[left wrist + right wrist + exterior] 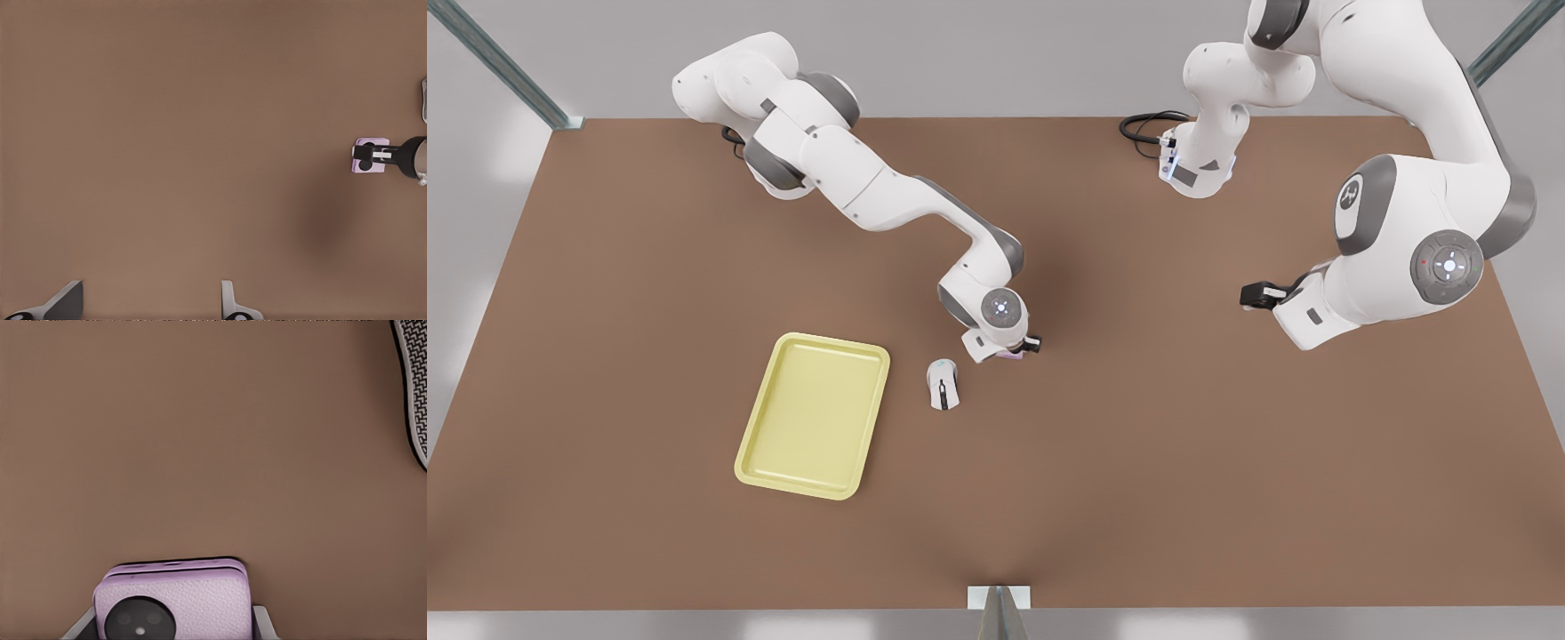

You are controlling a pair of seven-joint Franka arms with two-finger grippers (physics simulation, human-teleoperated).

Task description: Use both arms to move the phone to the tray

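The phone (172, 603), pale pink with a textured face and black round camera circles, is sitting between the right gripper (1021, 349) jaws, which are pinching it just above the brown tabletop (1138, 444). The mouse (943, 384) is lying beside it, then the tray (814, 413). The left gripper (1249, 295) is waiting well apart, jaws spread. Grey walls are enclosing the room.

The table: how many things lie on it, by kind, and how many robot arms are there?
Phone: 1, between the right gripper's fingers
Mouse: 1
Tray: 1
Arms: 2; the left gripper waits apart
Total: 3 things, 2 arms
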